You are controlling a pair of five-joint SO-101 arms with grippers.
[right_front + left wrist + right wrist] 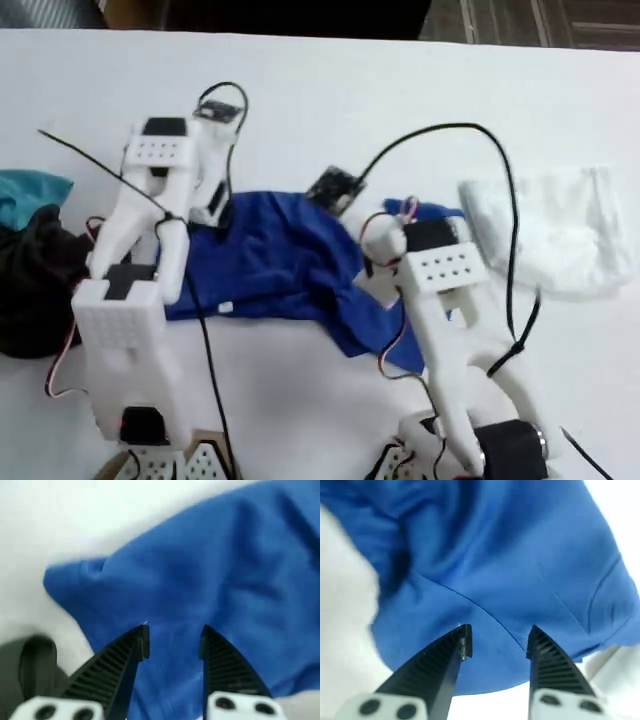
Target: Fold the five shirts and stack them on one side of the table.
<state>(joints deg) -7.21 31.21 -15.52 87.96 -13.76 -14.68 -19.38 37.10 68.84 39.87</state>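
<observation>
Table [330, 90]: white; it carries everything.
Blue shirt [275, 255]: rumpled across the middle of the table between the two arms, not yet folded.
White bundle [550, 230]: probably another shirt, lying at the right side, apart from the blue one.
Dark heap [35, 290]: at the left edge, with a teal cloth [30, 190] touching it on the far side.
Left pincer [172, 640]: spread, above the blue shirt near one corner, pinching nothing.
Right pincer [497, 640]: also spread, above blue cloth close to a hem, holding nothing.
Step in hand: most likely the start of the blue shirt's fold, since both pincers are poised over it.
Next move: each pincer would need to close on an edge and draw the cloth flat. The bunched layers make a double pinch a risk.
High view: gives the layout, with the bundle and heap on opposite sides.
Wrist views: give the gap between the jaws and the seams beneath, which are too fine to make out from above.
</observation>
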